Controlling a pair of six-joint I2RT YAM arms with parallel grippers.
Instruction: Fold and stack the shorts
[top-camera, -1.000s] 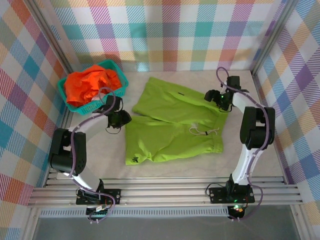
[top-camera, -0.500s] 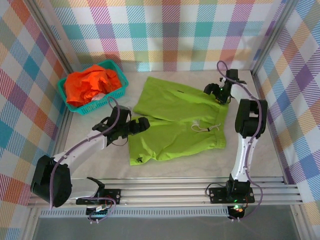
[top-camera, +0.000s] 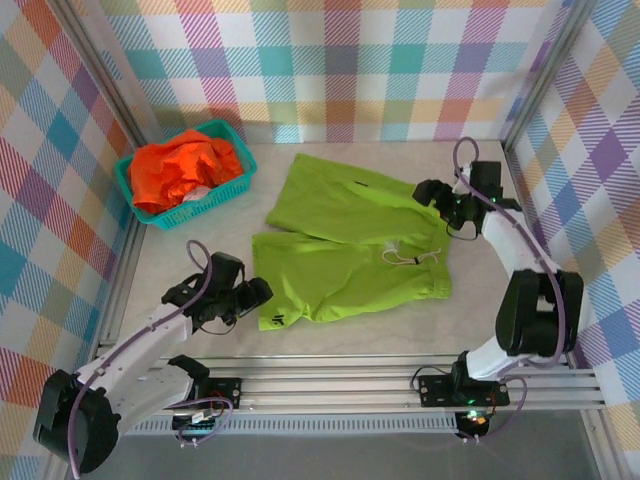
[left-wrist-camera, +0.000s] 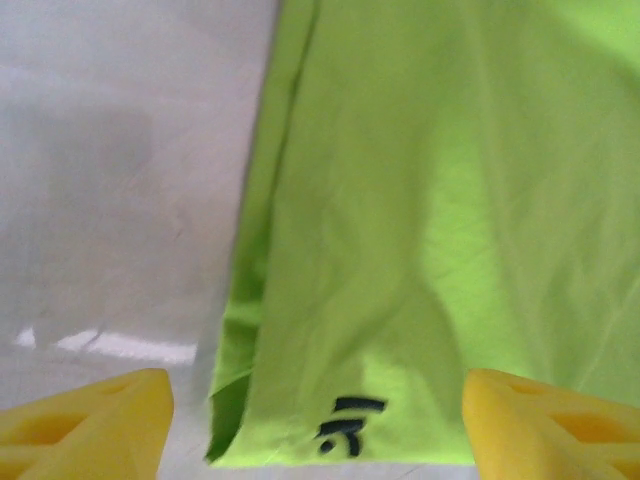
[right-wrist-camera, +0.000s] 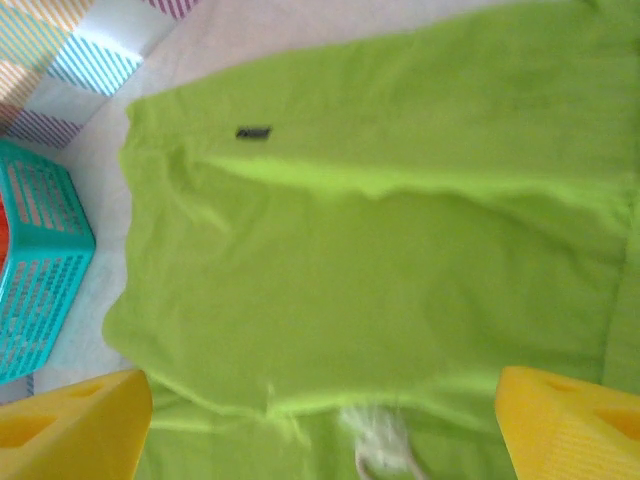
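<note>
The lime green shorts (top-camera: 345, 245) lie spread flat mid-table, waist to the right with a white drawstring (top-camera: 405, 260). My left gripper (top-camera: 255, 293) hovers open at their near-left leg corner; in the left wrist view its yellow fingers (left-wrist-camera: 90, 420) straddle the hem of the green shorts (left-wrist-camera: 420, 200) and a black logo (left-wrist-camera: 350, 425). My right gripper (top-camera: 432, 192) is open over the far-right waist; the right wrist view looks down on the green shorts (right-wrist-camera: 380, 260) and the drawstring (right-wrist-camera: 385, 445). The orange shorts (top-camera: 180, 170) lie bunched in the basket. The pink shorts are out of view.
A teal mesh basket (top-camera: 238, 178) stands at the far left corner, and its side (right-wrist-camera: 40, 270) appears in the right wrist view. Plaid walls enclose the table on three sides. An aluminium rail (top-camera: 330, 380) runs along the near edge.
My left arm has swung from beside the basket toward the near edge, ending at the green shorts' near-left corner. My right gripper has risen.
</note>
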